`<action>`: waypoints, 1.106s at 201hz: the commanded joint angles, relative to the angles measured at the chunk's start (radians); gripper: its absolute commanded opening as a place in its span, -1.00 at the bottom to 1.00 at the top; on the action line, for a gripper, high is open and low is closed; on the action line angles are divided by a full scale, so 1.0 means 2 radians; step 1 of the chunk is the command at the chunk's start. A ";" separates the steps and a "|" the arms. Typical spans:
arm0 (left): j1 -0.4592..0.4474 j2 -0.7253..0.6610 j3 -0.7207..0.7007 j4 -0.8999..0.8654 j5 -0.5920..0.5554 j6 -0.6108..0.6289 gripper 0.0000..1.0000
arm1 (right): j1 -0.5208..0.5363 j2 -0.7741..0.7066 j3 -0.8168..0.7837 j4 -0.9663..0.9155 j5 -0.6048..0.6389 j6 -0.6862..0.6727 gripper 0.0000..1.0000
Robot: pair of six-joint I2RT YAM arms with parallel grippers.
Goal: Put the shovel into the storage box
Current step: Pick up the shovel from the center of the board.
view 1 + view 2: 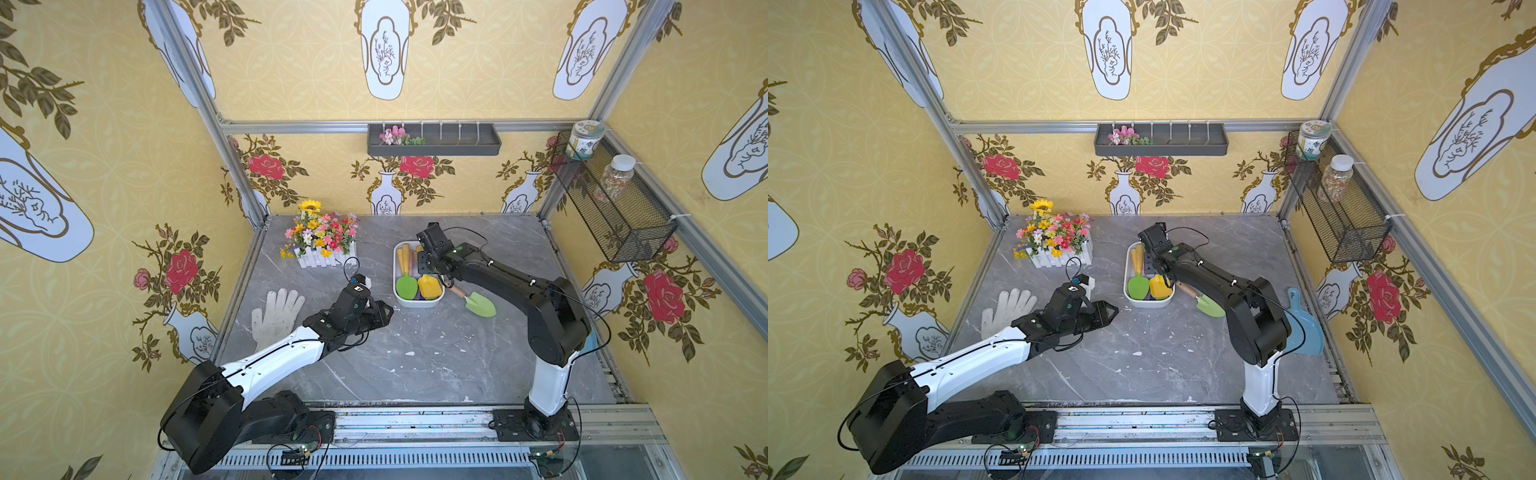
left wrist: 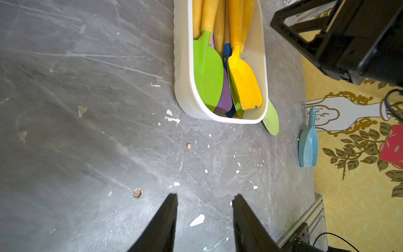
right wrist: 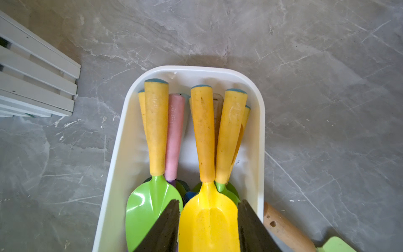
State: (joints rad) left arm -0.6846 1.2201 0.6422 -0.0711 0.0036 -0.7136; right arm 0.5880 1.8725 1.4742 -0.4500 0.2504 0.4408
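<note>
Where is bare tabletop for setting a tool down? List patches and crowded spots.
Free: the near-middle table, between the left arm and right arm, before the storage box; also the far right corner. Crowded: the box is full of shovels, the green shovel lies beside it, the glove takes the left edge.

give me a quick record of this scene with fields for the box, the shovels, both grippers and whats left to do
box: white storage box on the grey table, holding several shovels, blades at the near end
loose shovel: green shovel with a wooden handle, on the table beside the box
right gripper: open, over the box, fingers either side of the yellow shovel
left gripper: open, empty, over bare table
left to do: green shovel not yet in the box
other things: glove, flowers, blue scoop
</note>
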 commanded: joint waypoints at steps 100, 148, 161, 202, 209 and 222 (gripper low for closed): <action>0.000 0.022 0.020 0.014 0.026 0.006 -0.07 | 0.004 -0.114 -0.109 -0.006 -0.029 0.006 0.16; -0.001 0.042 0.038 0.025 0.051 0.009 -0.03 | -0.025 -0.153 -0.162 -0.002 -0.050 0.011 0.22; -0.003 0.047 0.045 0.025 0.054 0.011 -0.02 | -0.040 -0.162 -0.177 0.002 -0.059 0.013 0.22; -0.012 0.070 0.067 0.031 0.071 0.017 -0.02 | -0.092 -0.178 -0.212 0.009 -0.081 0.007 0.37; -0.014 0.074 0.070 0.034 0.076 0.018 -0.02 | -0.098 -0.179 -0.216 0.012 -0.084 0.003 0.43; -0.017 0.080 0.075 0.037 0.084 0.020 -0.02 | -0.113 -0.176 -0.220 0.013 -0.093 -0.002 0.48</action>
State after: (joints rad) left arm -0.7086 1.3579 0.7765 -0.0265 0.1268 -0.6979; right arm 0.3973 1.5204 1.0489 -0.4614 0.1059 0.4503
